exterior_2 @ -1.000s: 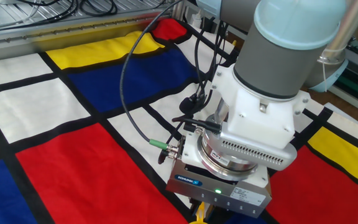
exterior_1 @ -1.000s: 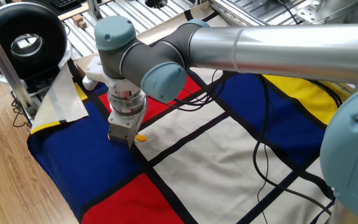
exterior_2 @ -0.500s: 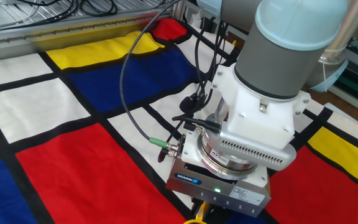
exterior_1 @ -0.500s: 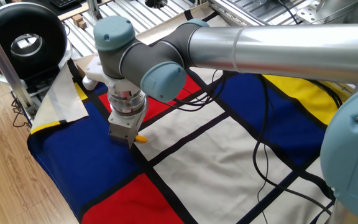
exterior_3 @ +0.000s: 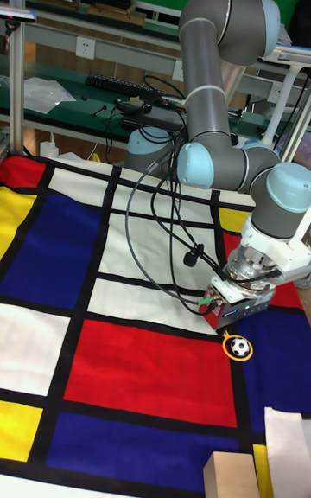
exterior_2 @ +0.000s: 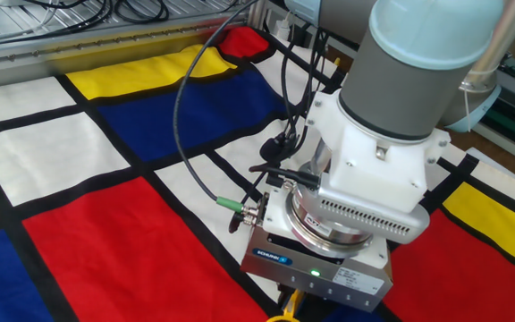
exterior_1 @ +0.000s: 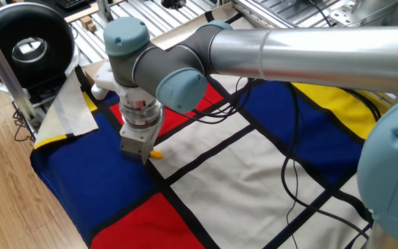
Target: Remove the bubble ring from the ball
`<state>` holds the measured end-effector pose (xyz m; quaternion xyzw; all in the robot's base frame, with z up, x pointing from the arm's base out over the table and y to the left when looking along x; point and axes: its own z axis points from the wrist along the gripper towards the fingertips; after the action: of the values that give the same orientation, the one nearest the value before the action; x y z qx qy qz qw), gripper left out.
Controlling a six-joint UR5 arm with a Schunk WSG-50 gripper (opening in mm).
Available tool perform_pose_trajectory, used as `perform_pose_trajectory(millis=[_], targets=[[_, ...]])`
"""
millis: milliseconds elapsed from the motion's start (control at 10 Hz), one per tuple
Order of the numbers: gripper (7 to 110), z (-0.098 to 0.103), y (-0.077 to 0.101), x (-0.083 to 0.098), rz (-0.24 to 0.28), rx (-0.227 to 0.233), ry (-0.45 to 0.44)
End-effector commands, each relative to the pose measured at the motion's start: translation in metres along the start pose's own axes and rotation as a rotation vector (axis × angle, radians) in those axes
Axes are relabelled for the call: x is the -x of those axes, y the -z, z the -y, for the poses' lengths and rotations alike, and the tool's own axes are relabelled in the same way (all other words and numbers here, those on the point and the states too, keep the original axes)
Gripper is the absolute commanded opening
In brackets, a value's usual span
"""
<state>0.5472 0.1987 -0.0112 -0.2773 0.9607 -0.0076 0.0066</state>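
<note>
The robot's gripper (exterior_3: 231, 322) hangs low over the patterned cloth (exterior_3: 138, 360), just above the bubble ring (exterior_3: 238, 347). Its fingertips show below its body in the tall view, closed on the ring's handle. In the tall view the yellow-orange ring lies flat on the cloth around the small black-and-white ball (exterior_3: 238, 347), at the meeting of a red and a blue panel. Lifting the ring off the ball seems to be the step in hand. Next, the gripper likely needs to lift the ring clear without carrying the ball.
</note>
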Motion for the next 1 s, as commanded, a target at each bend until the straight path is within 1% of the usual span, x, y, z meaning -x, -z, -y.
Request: perform_pose_trajectory(millis=[0,400,600,700,900], targets=[[7,-0.003,0.004,0.004,0.007,0.015,-0.012],[7,-0.001,0.007,0.006,-0.004,0.0,-0.009],[7,0.002,0.011,0.006,-0.011,-0.017,-0.015],[7,0.004,0.014,0.007,-0.017,-0.03,-0.014],[7,0.004,0.022,0.008,-0.026,-0.036,-0.022]])
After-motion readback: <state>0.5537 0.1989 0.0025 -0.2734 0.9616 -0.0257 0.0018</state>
